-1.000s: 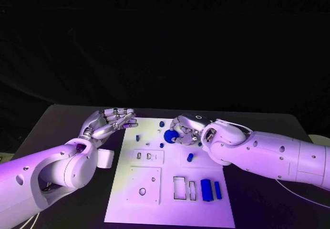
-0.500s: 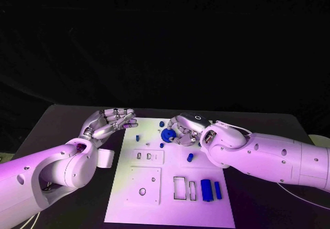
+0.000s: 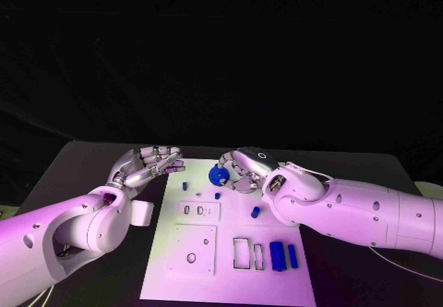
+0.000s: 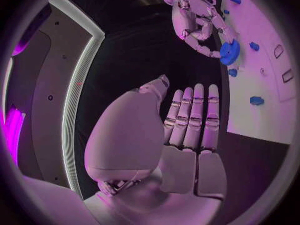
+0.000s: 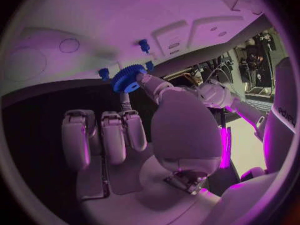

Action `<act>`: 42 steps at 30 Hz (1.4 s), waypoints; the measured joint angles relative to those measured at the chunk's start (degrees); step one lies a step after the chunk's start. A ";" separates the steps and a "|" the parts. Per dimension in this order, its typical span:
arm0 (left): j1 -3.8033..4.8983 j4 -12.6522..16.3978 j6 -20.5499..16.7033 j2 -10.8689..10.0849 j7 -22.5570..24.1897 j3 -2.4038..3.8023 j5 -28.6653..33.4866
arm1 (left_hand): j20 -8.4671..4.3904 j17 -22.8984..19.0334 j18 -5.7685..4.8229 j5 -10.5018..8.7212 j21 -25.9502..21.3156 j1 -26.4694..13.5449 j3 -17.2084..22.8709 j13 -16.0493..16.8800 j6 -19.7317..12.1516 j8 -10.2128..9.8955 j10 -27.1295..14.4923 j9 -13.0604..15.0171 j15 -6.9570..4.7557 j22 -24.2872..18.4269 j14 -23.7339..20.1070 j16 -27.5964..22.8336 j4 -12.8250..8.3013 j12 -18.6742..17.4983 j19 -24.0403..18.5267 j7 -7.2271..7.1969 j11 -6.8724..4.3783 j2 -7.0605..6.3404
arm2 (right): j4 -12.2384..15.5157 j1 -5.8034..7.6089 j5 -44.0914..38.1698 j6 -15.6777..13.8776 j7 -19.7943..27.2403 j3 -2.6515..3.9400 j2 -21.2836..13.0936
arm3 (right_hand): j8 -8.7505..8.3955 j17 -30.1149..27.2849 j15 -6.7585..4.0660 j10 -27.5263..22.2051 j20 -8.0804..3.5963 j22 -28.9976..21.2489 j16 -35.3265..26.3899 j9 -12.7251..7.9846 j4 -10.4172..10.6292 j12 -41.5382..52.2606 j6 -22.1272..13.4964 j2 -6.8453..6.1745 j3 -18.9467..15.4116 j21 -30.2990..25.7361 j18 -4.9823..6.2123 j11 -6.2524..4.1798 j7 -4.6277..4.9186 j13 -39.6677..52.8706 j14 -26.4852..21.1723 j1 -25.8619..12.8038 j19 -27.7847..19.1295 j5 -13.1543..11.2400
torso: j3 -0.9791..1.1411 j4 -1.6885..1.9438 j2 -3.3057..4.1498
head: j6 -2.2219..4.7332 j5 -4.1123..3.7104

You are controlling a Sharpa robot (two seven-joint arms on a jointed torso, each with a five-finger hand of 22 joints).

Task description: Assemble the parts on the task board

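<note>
R hand (image 3: 242, 169) pinching gear (image 3: 217, 174), L hand (image 3: 148, 163) beside board (image 3: 231, 281), prob. idle

The task board (image 3: 231, 256) lies mid-table (image 3: 83, 160); the left hand (image 3: 148, 163) hangs beside its far-left corner; the right hand (image 3: 242, 167) holds a gear (image 3: 217, 174) above its far end

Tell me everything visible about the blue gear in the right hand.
The blue gear is a small round disc with fine teeth around its rim, seemingly plastic, matte and one shade of blue. The right hand pinches it between fingertips. In the head view it shows over the far part of the task board, tilted, near small blue pegs; it does not touch the board. The left hand is apart from it.
</note>
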 measured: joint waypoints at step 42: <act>0.01 0.06 0.03 0.15 -0.04 0.00 0.00 | 0.00 0.04 0.00 0.00 0.00 0.00 0.15 0.00 0.00 0.00 0.00 -0.04 0.00 -0.04 0.00 0.00 -0.16 -0.33 0.00 0.00 0.00 0.00 | -7.76 -0.53 0.28 2.05 -1.10 -0.20 6.31 | -0.54 -0.02 0.01 0.00 0.00 0.03 0.00 -0.13 0.17 -0.01 -0.11 0.13 0.16 0.23 0.00 0.01 -0.12 -0.02 0.00 -0.16 0.00 -0.03 | 0.07 -0.13 0.02 | -0.46 -0.04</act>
